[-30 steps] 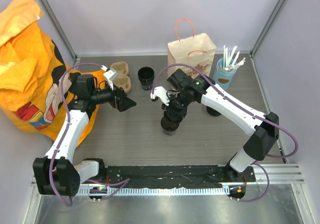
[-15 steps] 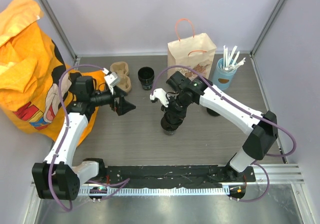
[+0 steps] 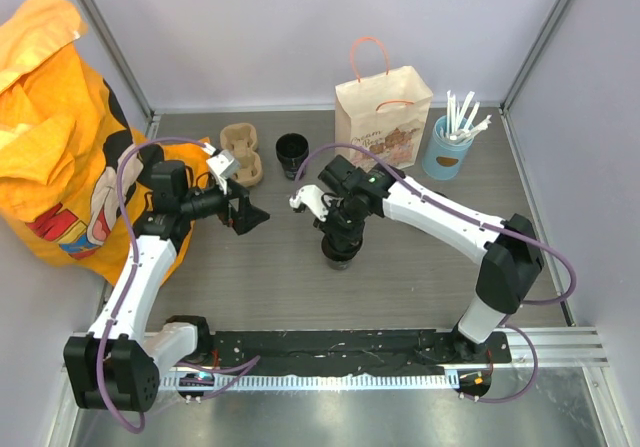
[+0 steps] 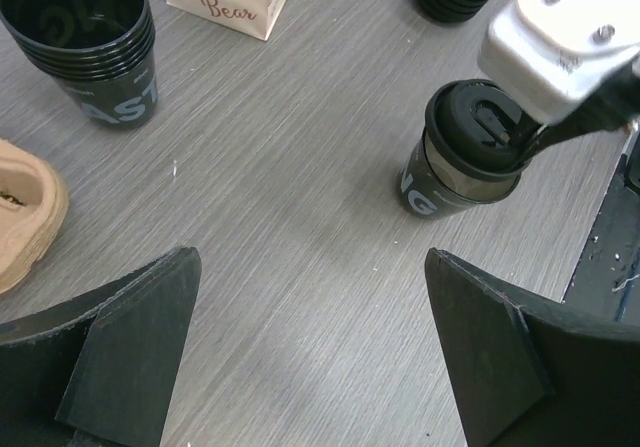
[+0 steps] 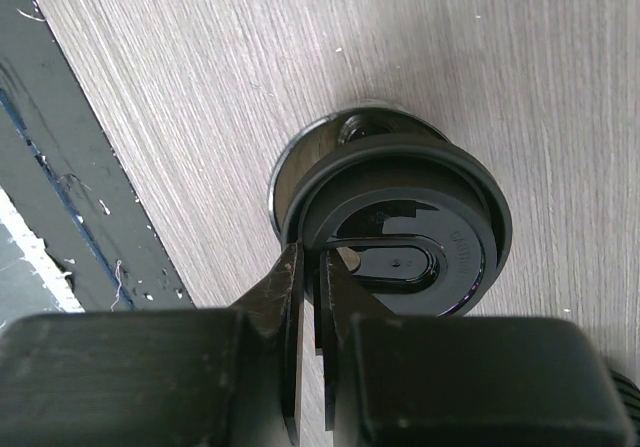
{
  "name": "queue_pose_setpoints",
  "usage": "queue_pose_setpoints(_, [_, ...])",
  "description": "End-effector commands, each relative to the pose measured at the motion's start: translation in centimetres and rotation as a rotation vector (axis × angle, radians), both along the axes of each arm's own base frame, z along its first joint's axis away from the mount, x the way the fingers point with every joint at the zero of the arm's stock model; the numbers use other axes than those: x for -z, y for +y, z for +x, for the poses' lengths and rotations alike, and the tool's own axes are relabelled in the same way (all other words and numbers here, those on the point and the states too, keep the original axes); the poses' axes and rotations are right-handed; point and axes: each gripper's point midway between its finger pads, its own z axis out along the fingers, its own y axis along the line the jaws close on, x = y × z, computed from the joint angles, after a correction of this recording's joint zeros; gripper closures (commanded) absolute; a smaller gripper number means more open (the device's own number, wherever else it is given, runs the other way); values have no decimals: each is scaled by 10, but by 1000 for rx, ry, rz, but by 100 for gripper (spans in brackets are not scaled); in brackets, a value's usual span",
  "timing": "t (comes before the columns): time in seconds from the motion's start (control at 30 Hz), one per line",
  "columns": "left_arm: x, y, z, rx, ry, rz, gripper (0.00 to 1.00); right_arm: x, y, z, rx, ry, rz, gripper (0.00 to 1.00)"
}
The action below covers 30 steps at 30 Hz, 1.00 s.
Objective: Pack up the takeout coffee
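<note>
Takeout coffee (image 3: 338,259), a black tapered cup with pale lettering and a glossy round lid, was pictured upright on the grey wood-grain table (image 3: 260,267). Its lid rim was pinched by the nearly closed right gripper (image 5: 310,267). The left gripper (image 4: 310,307) was held wide, empty, nearby. The cup's lettering was cut off.

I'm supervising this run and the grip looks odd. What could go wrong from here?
The right fingers pinch only the rim of the lid, which seems not fully seated on the cup: lifting may pull it off or tip the cup. The left fingers stand open, apart, steadying nothing.
</note>
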Motion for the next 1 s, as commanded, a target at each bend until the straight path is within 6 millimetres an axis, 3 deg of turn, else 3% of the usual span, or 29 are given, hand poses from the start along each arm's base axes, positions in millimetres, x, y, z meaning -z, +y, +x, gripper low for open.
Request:
queue_pose_setpoints(0.0, [-20,1,6,-9,-83,2,0,0,12,3,-2,-38,-6,99])
queue_pose_setpoints(0.77, [-19,2,6,-11,-79,-10,0,16,10,-6,-102,-54,-113,99])
queue_pose_setpoints(0.97, [-18,3,6,-15,-77,-12,0,10,13,-5,-117,-58,-103,99])
